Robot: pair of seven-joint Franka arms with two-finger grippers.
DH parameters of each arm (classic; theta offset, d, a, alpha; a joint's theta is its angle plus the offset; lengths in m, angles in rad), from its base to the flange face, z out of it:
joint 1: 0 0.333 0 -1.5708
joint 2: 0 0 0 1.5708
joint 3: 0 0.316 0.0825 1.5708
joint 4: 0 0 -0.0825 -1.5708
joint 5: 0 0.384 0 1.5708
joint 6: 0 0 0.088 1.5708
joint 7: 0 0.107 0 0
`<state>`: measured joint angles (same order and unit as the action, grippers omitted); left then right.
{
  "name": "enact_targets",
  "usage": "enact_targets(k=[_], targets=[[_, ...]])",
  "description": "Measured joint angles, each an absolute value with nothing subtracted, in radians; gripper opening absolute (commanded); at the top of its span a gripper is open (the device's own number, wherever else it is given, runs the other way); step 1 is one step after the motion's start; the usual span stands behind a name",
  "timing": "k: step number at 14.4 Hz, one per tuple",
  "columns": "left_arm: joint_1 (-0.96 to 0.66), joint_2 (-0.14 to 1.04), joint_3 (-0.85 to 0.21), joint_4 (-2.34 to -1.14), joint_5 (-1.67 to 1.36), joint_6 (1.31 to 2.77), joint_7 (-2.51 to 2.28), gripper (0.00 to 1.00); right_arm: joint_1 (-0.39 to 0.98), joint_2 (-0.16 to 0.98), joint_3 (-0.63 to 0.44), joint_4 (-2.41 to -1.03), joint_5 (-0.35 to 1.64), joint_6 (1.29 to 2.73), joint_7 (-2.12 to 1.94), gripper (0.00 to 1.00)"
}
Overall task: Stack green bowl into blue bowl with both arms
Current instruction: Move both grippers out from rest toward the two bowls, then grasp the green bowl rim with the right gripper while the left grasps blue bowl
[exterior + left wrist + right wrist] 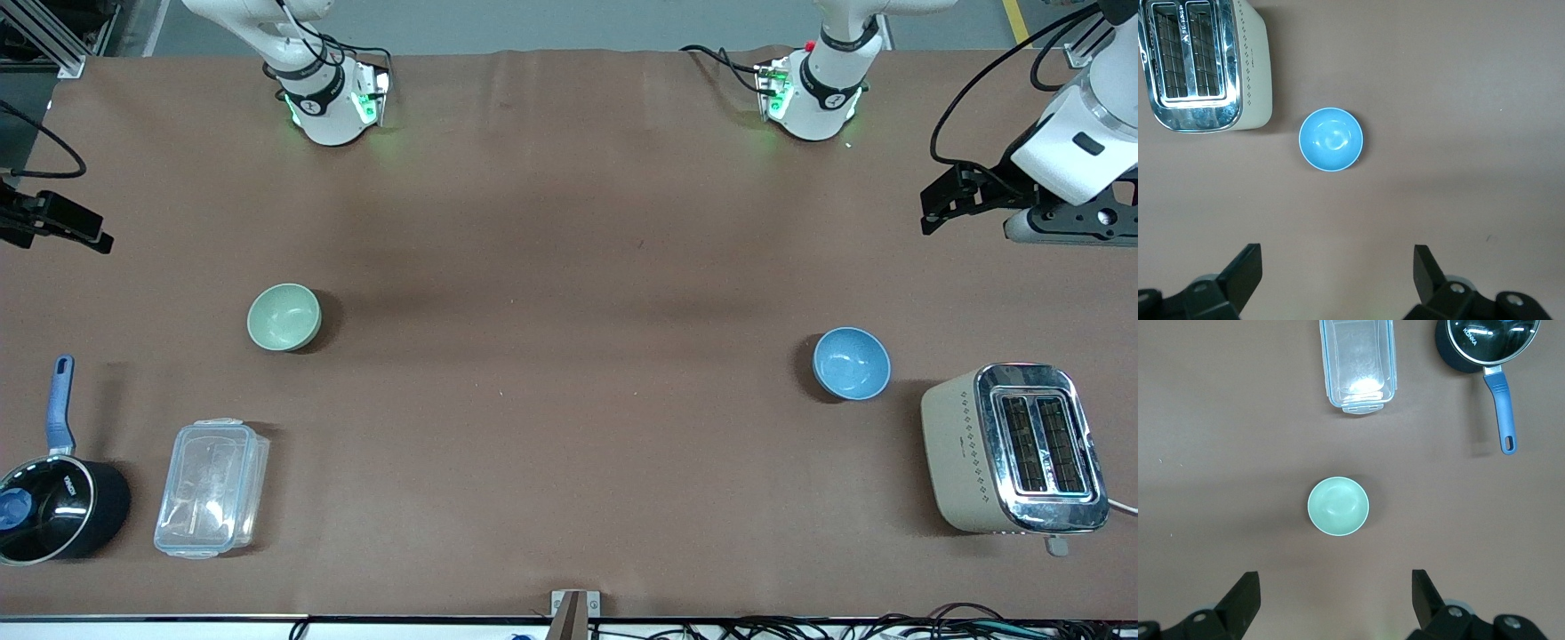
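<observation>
The left gripper [1337,277] hangs wide open and empty above the table [569,222], the blue bowl [1331,139] at its 12 o'clock beside the toaster [1201,63]. The right gripper [1335,597], jaws equally spread and holding nothing, hovers with the green bowl [1338,506] at 12 o'clock. The bowls sit upright, well apart, each toward its own arm's end; both arms wait raised.

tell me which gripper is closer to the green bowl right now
Right. The right gripper hangs open in the air close by the green bowl, at the right arm's end of the table. The left gripper, open too, is up near the blue bowl.
</observation>
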<state>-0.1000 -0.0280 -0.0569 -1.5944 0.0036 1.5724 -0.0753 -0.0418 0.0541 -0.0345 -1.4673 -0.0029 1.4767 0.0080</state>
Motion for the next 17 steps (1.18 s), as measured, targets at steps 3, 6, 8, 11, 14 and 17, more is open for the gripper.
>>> enact_targets(k=[3,6,8,11,14,17], targets=[[-0.1,-0.028,-0.057,-1.594,0.004,1.572,-0.076,1.0,-0.042,0.054,-0.034,-1.467,-0.003,1.477,0.008,1.0],[-0.097,-0.028,-0.053,-1.592,0.004,1.572,-0.077,1.0,-0.042,0.054,-0.035,-1.468,-0.003,1.477,0.008,1.0],[-0.095,-0.019,-0.05,-1.59,0.004,1.572,-0.077,1.0,-0.042,0.054,-0.035,-1.469,-0.003,1.477,0.008,1.0],[-0.095,0.036,-0.05,-1.592,0.004,1.571,-0.076,1.0,-0.042,0.054,-0.035,-1.508,-0.003,1.503,0.001,1.0],[-0.095,0.125,-0.05,-1.6,0.006,1.566,-0.078,1.0,-0.055,0.055,-0.035,-1.664,-0.002,1.656,-0.082,1.0],[-0.09,0.234,-0.048,-1.622,0.037,1.608,-0.082,1.0,-0.116,0.063,-0.037,-1.937,0.028,1.957,-0.209,1.0]])
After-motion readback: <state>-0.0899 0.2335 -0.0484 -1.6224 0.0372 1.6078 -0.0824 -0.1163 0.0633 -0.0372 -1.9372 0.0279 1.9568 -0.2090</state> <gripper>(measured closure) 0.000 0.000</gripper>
